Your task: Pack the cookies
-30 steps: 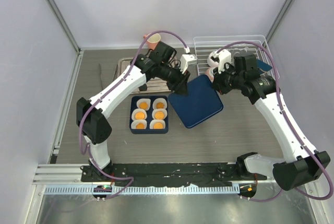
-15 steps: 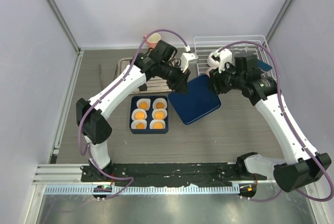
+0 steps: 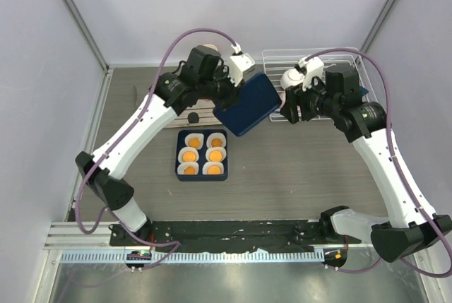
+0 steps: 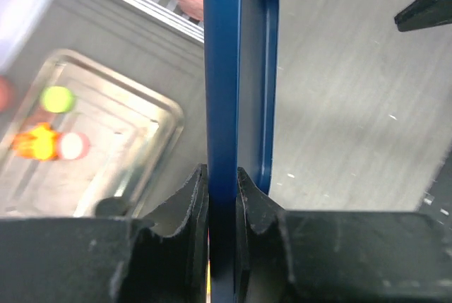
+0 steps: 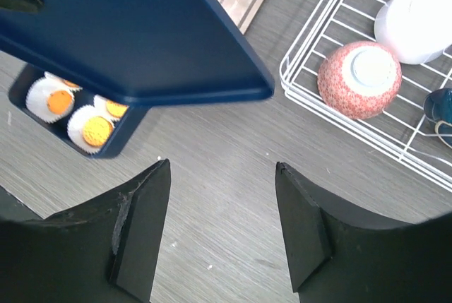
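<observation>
Left gripper [image 4: 222,177]: is pinching the dark blue lid [image 3: 247,104] by its edge, holding it aloft (tilted).
Right gripper [image 5: 222,164]: is hovering near the lid with jaws apart, gripping nothing.
Cookies [image 3: 214,169]: six orange ones are sitting in white cups in the blue box [image 3: 202,178].

My two arms [image 3: 141,130] were white shells with black joints, and purple cables [image 3: 201,32] looped along them. My left tool [image 4: 221,170] and right tool [image 5: 222,164] had matte black fingers [image 5: 141,225].

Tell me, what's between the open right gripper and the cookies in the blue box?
Only bare grey table, seen in the right wrist view. The blue lid hangs in the air nearby, clamped in the left gripper.
</observation>
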You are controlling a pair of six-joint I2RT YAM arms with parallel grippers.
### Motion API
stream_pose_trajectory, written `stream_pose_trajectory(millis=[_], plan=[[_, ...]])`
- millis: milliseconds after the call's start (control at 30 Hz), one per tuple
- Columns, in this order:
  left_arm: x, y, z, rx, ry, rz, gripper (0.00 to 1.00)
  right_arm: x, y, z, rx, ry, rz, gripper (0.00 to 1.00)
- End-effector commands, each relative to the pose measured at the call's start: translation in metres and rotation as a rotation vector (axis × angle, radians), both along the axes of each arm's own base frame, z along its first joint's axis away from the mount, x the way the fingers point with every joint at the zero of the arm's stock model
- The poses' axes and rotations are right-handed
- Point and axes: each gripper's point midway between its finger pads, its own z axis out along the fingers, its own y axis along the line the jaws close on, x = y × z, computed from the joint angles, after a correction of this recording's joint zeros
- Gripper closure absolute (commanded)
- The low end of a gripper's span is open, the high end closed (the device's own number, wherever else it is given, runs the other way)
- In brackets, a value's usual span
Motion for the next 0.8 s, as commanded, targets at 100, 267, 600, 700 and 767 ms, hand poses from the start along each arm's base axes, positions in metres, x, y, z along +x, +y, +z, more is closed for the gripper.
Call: stream_pose_trajectory(millis=[100,267,600,700,767], plan=[[0.016,0.028,0.062,0.183,-0.475,0.178,1.00,0.021,0.009,0.040,0.134,-0.002,-0.055,0.34],[0.004,0.030,0.076,0.379,-0.718,0.206,1.00,0.039,0.004,0.051,0.279,0.066,-0.093,0.34],[0.020,0.055,0.107,0.552,-0.994,0.389,1.00,0.045,-0.004,0.058,0.605,0.220,0.008,0.34],[0.022,0.054,0.120,0.556,-1.099,0.421,1.00,0.037,0.011,0.065,0.710,0.315,0.105,0.34],[0.022,0.051,0.109,0.596,-1.151,0.404,1.00,0.040,0.013,0.067,0.737,0.335,0.126,0.34]])
